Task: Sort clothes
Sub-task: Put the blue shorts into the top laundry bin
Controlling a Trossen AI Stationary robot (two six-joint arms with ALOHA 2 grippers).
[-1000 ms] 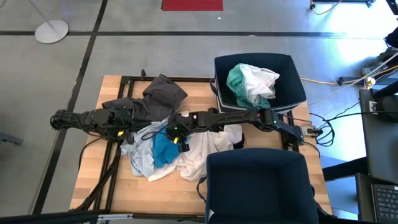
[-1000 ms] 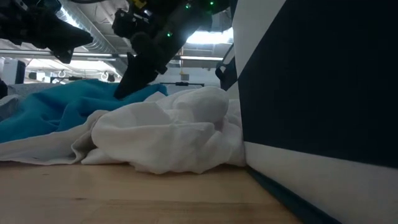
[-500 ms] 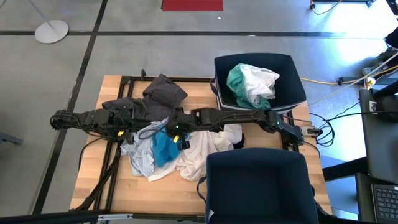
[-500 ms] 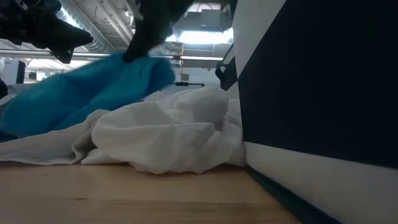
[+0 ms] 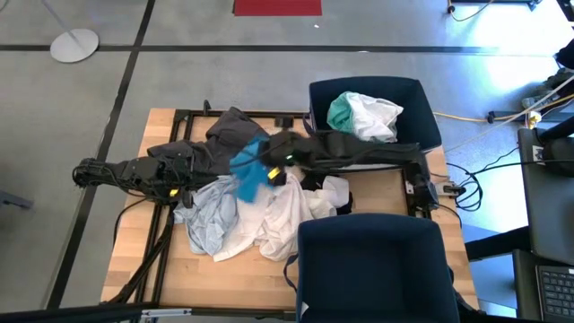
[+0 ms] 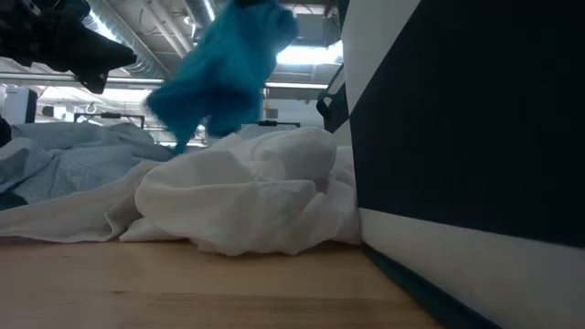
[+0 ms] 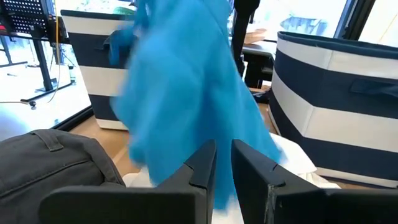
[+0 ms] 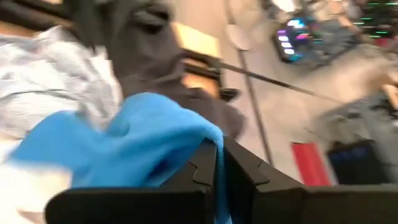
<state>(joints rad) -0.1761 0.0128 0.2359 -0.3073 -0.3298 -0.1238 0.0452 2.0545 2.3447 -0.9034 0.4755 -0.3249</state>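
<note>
A second ago the turquoise garment (image 5: 248, 169) lay low in the heap with my right gripper (image 5: 272, 160) pressed down into it; now I have it lifted off the pile and carried toward the far side of the table (image 5: 134, 260), so it dangles clear above the other clothes, and in the low view it hangs in mid-air where before it was spread flat. My right fingers (image 8: 202, 163) are clamped together on a fold of that turquoise cloth. My left gripper (image 7: 222, 163) has not moved: it sits at the left of the heap near the dark grey garment (image 5: 235, 133), its fingers nearly together with only a thin slit between them and nothing in it. Below the lifted piece lie the pale grey-blue garment (image 5: 208, 220) and the white garment (image 5: 285, 215), bunched against the near navy-and-white striped bin (image 5: 372, 269), whose wall fills much of the low view. The far bin (image 5: 421, 126) already holds a green and a white piece. My right arm reaches across that far bin's near edge. The turquoise piece is crumpled, hanging in loose folds, blurred with motion.
</note>
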